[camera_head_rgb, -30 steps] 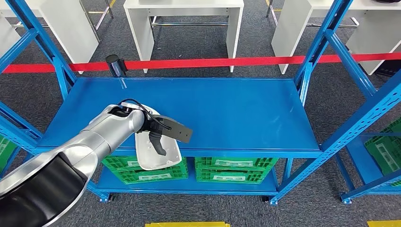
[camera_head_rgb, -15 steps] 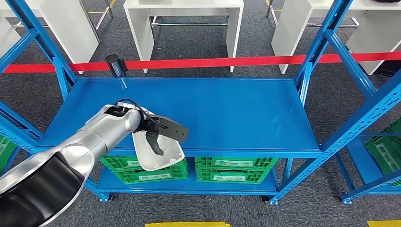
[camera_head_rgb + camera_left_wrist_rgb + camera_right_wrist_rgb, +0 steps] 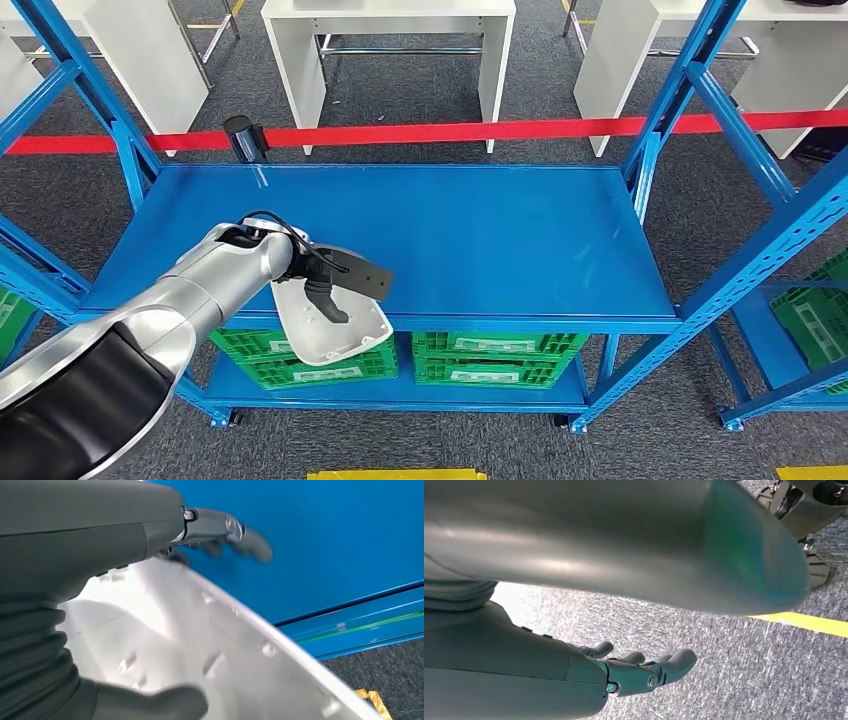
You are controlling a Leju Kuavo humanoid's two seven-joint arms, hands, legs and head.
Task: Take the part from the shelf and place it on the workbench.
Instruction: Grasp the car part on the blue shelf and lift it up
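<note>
Left hand (image 3: 322,285) is holding the white part (image 3: 330,325) out over the blue shelf's (image 3: 480,235) front edge.

The fingers (image 3: 326,301) are clamping on the part, a pale moulded shell with a raised rim and small tabs inside, tilting past the front lip above the green crates (image 3: 455,358). The shelf top to the right is lying broad and bare between blue uprights (image 3: 655,140). The right hand (image 3: 644,672) is hanging over grey carpet, fingers loosely apart, gripping nothing.

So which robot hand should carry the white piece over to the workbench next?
The left hand, most likely. It already holds the white part at the front edge of the blue shelf. The right hand hangs over the carpet with nothing in it.
</note>
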